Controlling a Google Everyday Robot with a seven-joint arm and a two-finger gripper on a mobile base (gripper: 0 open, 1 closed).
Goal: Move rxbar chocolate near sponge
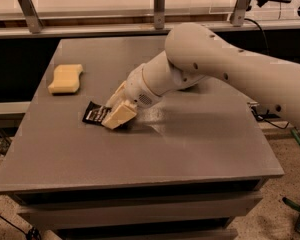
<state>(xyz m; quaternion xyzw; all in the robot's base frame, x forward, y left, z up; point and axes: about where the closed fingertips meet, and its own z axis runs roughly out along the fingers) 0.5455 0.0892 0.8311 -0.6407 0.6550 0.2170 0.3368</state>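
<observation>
Near to far. Bare tabletop fills the foreground. At mid-depth, left of centre, the end effector sits over the right end of the rxbar chocolate. The bar lies flat with its left end exposed. The end effector is closed on the bar. Judge the bar light, thin and slightly flexible, its wrapper slick. Hold it across the short width near one end, and expect it to slip or pivot. Farther back and left, well apart, lies the sponge, soft and easily nudged.
</observation>
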